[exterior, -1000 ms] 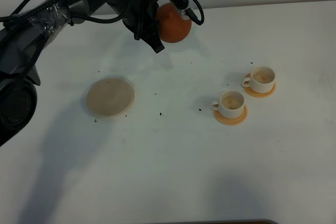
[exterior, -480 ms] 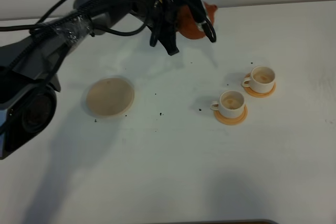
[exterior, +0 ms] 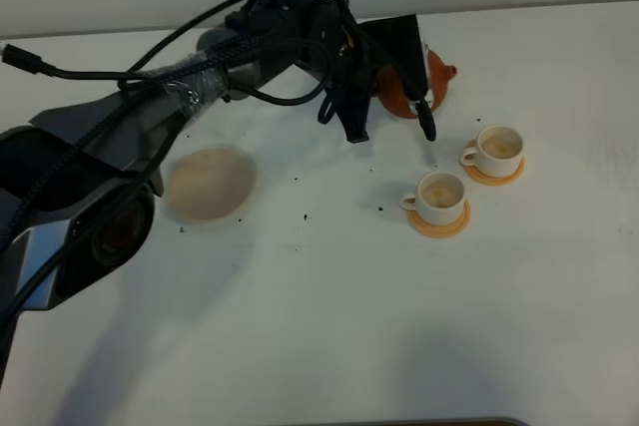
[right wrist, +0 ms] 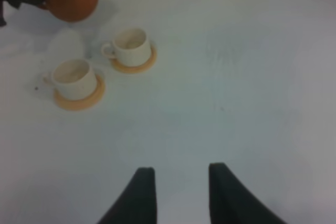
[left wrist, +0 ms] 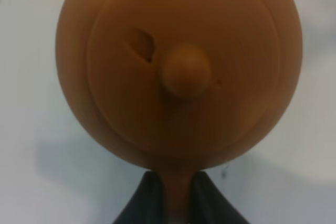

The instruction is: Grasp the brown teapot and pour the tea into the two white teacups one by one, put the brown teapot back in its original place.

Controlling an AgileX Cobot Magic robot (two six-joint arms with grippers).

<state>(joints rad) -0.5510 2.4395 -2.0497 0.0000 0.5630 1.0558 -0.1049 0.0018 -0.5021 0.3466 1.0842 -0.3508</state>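
My left gripper is shut on the handle of the brown teapot and holds it in the air, up and to the left of the two white teacups, spout pointing right. The left wrist view shows the teapot from above, lid knob in the middle, handle between my fingers. One teacup sits front left on its orange coaster, the other back right; both also show in the right wrist view. The cream-beige disc lies bare at left. My right gripper is open and empty.
Small dark specks are scattered on the white table between the disc and the cups. The left arm with its cables stretches across the back left of the table. The right arm does not show in the exterior view.
My left gripper has carried the teapot rightward and forward, from the back middle of the table to just behind and left of the teacups. The cups and the disc have not moved.
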